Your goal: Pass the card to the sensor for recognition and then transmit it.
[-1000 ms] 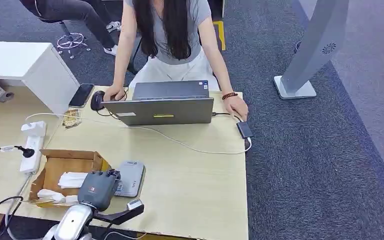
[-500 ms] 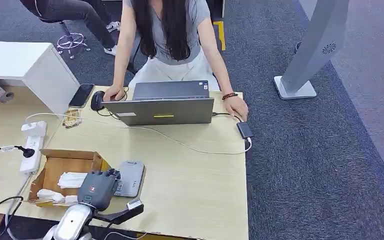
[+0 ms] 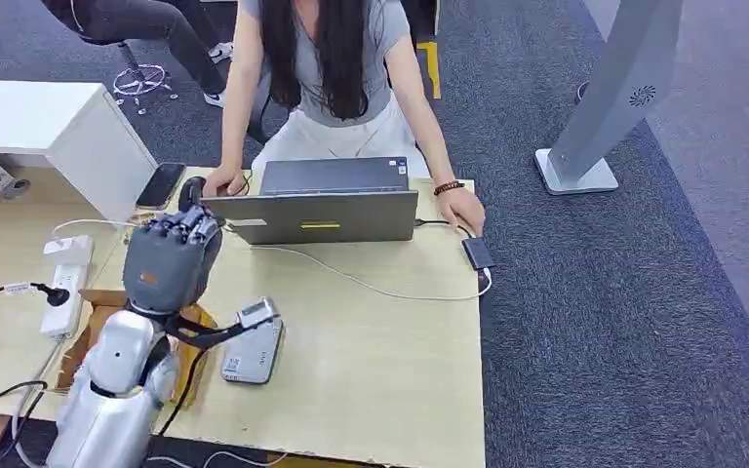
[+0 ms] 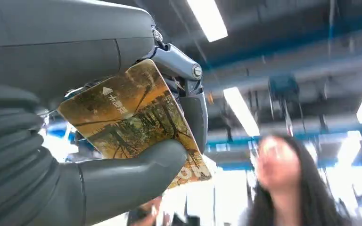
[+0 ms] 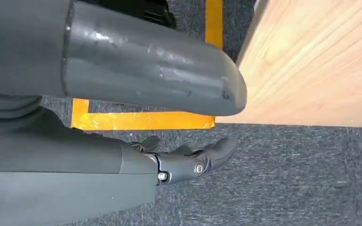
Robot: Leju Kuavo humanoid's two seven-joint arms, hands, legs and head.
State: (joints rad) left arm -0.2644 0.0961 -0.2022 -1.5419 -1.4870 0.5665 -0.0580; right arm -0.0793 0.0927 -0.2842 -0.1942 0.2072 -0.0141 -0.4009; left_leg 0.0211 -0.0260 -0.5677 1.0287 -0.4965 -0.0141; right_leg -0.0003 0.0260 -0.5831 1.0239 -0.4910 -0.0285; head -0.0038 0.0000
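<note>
The left hand (image 3: 171, 258) is raised above the near left part of the tabletop (image 3: 371, 341) and it holds the card (image 4: 132, 117) between the thick thumb and the darker fingers (image 4: 194, 110), as the left wrist view shows plainly (the card has a yellow-brown forest picture on it). The right hand (image 5: 188, 157) hangs beside the tabletop edge over the dark carpet, with its fingers apart and nothing in them. Just below and to the right of the left hand lies the grey sensor (image 3: 254, 349), flat on the tabletop, and to its left stands the open cardboard box (image 3: 107, 312) with a power strip (image 3: 63, 283) beyond it. I judge that the card is pinched near one edge, so it could slip or turn if the arm moves fast, and then the sensor may not read it. Another risk is the person (image 3: 332, 78) at the far side behind the laptop (image 3: 317, 210): a long reach forward could touch the laptop lid or catch the white cable (image 3: 351, 278). The open room is to the right of the sensor, where the wood is bare up to the right edge.
</note>
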